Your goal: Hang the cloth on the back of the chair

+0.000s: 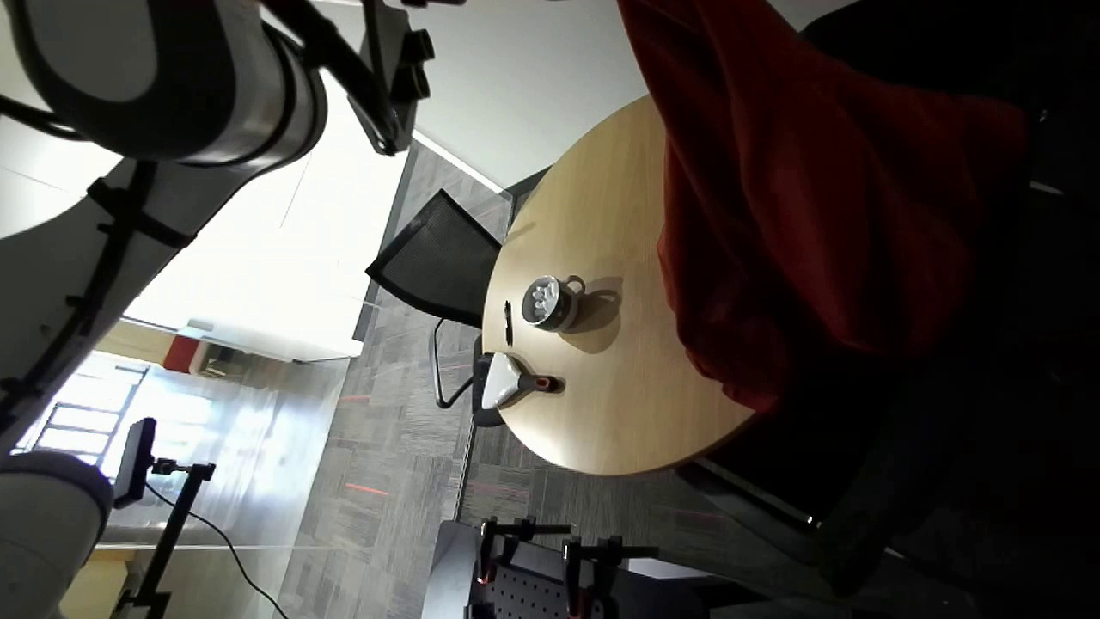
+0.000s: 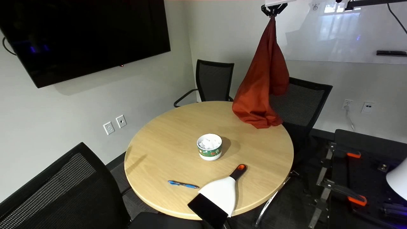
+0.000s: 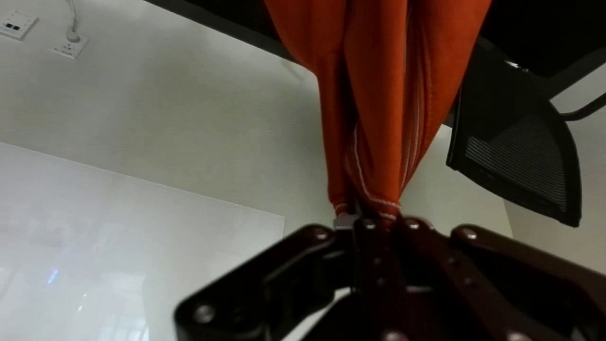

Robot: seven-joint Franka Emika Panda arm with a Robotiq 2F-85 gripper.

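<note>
A rust-red cloth (image 2: pixel 259 92) hangs bunched from my gripper (image 2: pixel 272 12), which is shut on its top end, high above the table. The cloth widens downward; its lower end overlaps the table's edge in that exterior view, and I cannot tell whether it touches the table. A black mesh chair (image 2: pixel 302 103) stands behind the cloth, its backrest partly hidden by it. The cloth also fills the right of an exterior view (image 1: pixel 799 189), where the gripper is out of frame. In the wrist view the cloth (image 3: pixel 374 94) runs out from the closed fingertips (image 3: pixel 371 222).
The round wooden table (image 2: pixel 171 133) holds a cup with white pieces (image 2: pixel 210 147), a blue pen (image 2: pixel 183 184) and a white scraper with a black handle (image 2: pixel 221 192). Other mesh chairs stand at the back (image 2: pixel 215 81) and front left (image 2: pixel 63 187). A wall screen (image 2: pixel 86 35) hangs left.
</note>
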